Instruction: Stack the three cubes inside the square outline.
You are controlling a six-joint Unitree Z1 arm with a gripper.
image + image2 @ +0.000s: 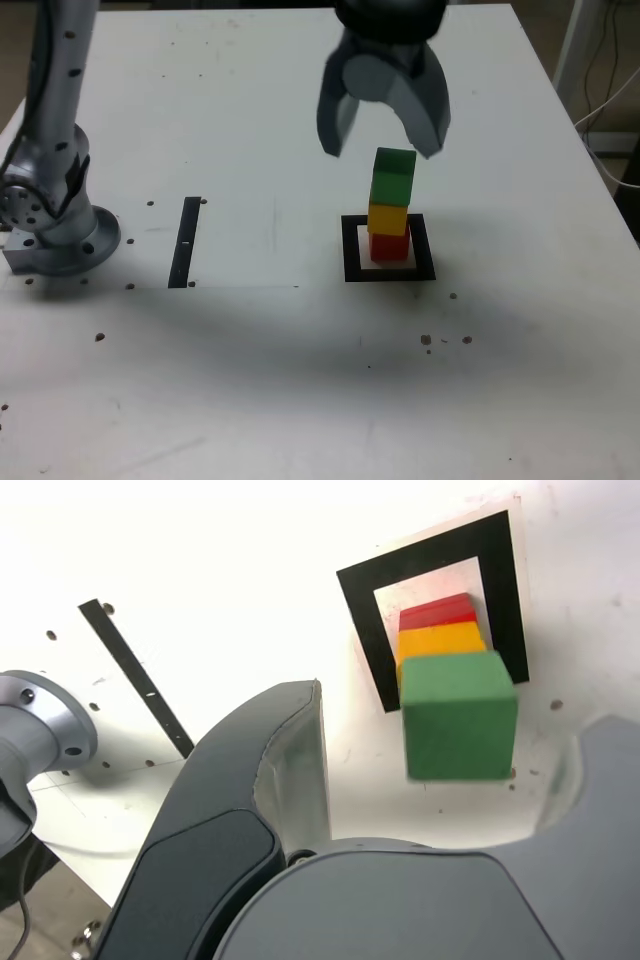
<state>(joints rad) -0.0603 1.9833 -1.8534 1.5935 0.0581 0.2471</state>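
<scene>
Pincer (pixel 385 140) agape, top cropped, above green cube (pixel 393 177)

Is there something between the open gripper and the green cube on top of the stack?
No. The gripper hangs open just above the green cube, with only air between them. That cube sits on the yellow cube and red cube, inside the square outline.

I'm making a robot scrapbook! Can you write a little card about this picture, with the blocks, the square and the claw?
tower: red cube at the bottom, yellow cube in the middle, green cube on top
place: inside the square outline
claw: gripper open, above the green cube, not touching it
also there: black strip on the white table
</scene>
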